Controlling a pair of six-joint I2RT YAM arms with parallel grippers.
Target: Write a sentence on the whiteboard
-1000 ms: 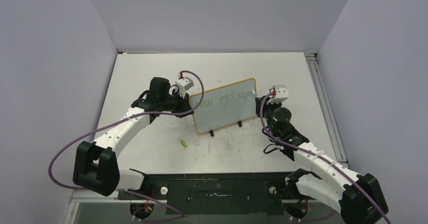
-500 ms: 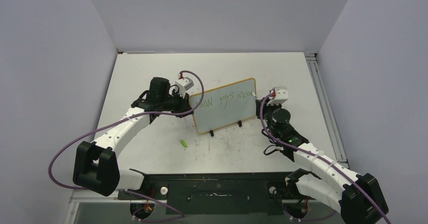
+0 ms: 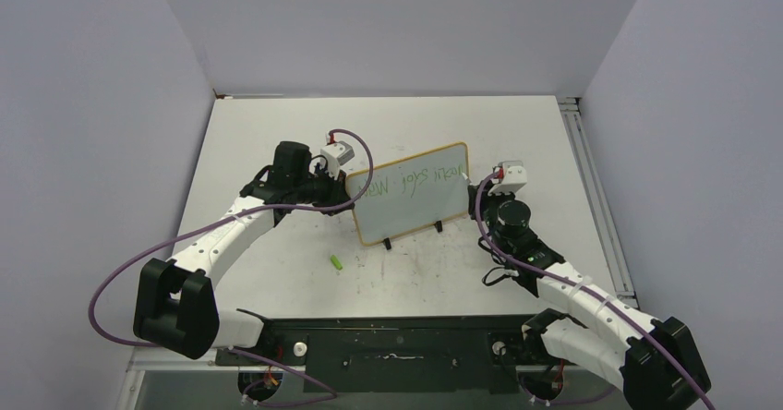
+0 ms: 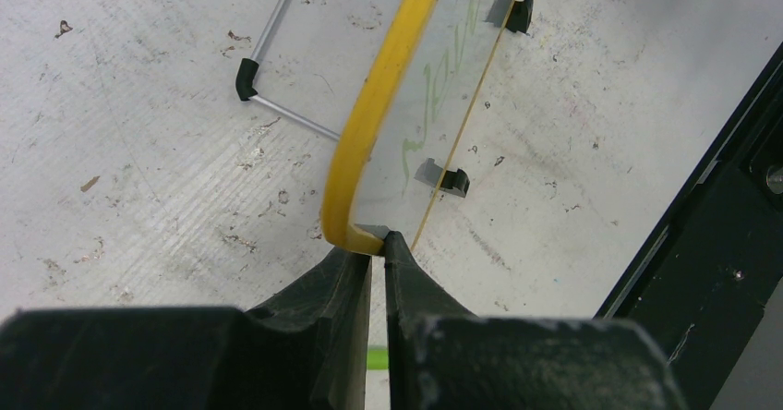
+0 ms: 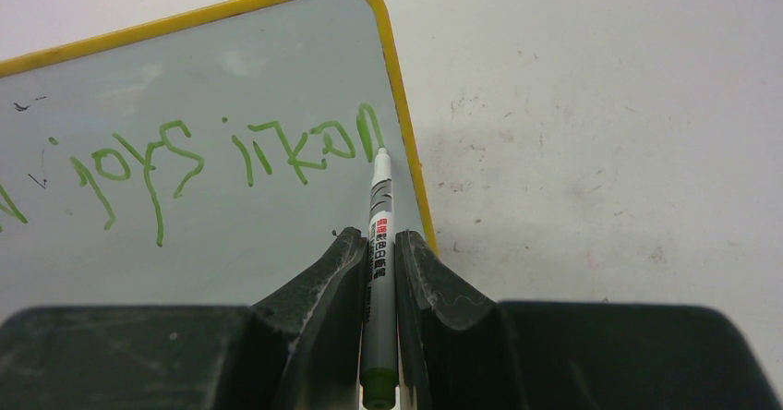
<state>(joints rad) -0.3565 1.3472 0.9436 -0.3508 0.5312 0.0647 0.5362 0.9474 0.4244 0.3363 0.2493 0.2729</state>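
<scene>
1. At the bench's (image 3: 277,133) near edge, both arms are reaching away from their bases, while a small green object (image 3: 338,263) is lying alone left of centre.
2. Just beyond it, the whiteboard (image 3: 411,209) is standing on two black feet (image 3: 387,243) around the middle of the bench. It is leaning back with its written face toward the near edge and its right end angled farther away.
3. The left claw (image 4: 377,244) is clenching the frame at the board's left end, its fingertips pinching a rounded yellow corner.
4. The right claw (image 5: 379,239) is grasping a green marker (image 5: 380,198) by the barrel, jaws clamped on either side. The tip is touching the board's face just inside the right-hand frame.
5. The sentence (image 3: 415,181) is running in thin green handwriting across the board's upper part from left end to right, and its last letter is ending at the marker tip.
6. Behind the board, a thin metal stand leg (image 4: 277,22) with a black elbow is resting on the scuffed bench surface, toward the far edge.
</scene>
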